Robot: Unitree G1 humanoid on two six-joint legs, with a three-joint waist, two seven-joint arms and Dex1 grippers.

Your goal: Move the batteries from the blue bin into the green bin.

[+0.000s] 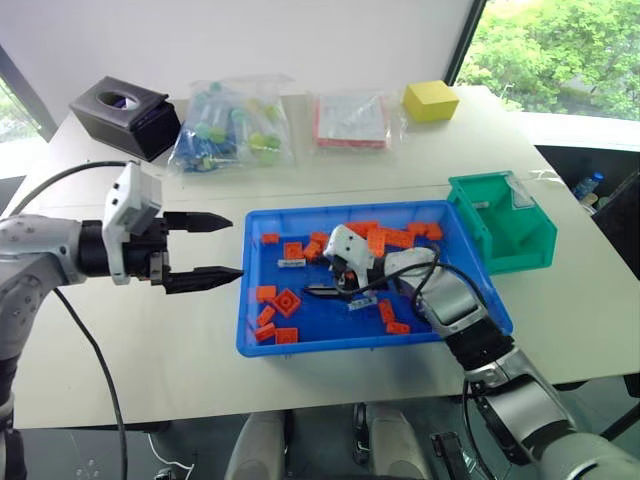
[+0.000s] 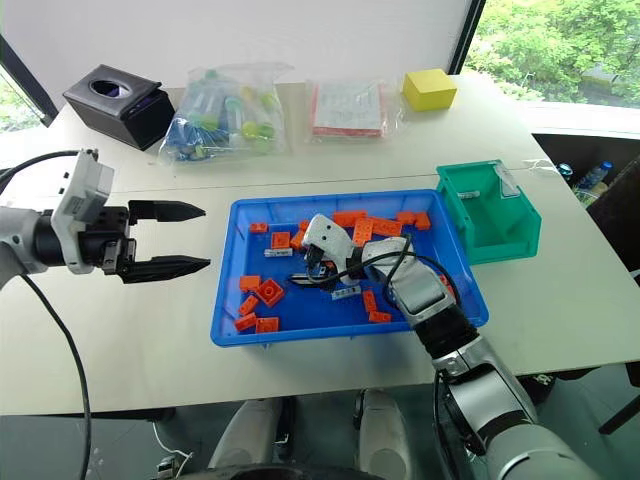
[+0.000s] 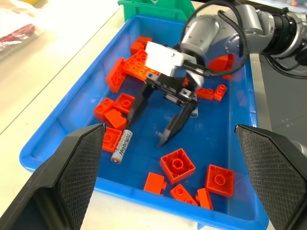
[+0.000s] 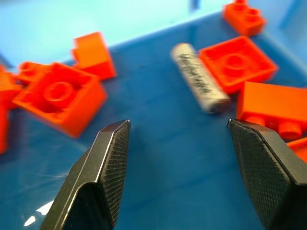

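Note:
The blue bin [image 1: 340, 345] lies mid-table, strewn with orange bricks [image 1: 287, 301]. One battery [image 1: 291, 263] rests near its left end, and it is seen close up in the right wrist view as a battery [image 4: 200, 78] beside a brick. Another battery [image 1: 362, 303] lies by my right arm. My right gripper [image 1: 322, 282] is down inside the bin, open, with only bare blue floor between its fingers; the left battery lies just beyond its tips. My left gripper [image 1: 235, 247] hovers open and empty left of the bin. The green bin [image 1: 510, 235] stands at the bin's right end, a small silvery stick [image 1: 479, 205] inside.
At the table's back stand a black box [image 1: 125, 115], a clear bag of tubes [image 1: 230, 125], a bag with red-edged sheets [image 1: 352, 120] and a yellow block [image 1: 430, 100]. A black cable [image 1: 420, 275] loops over my right wrist. Bare table lies left of the blue bin.

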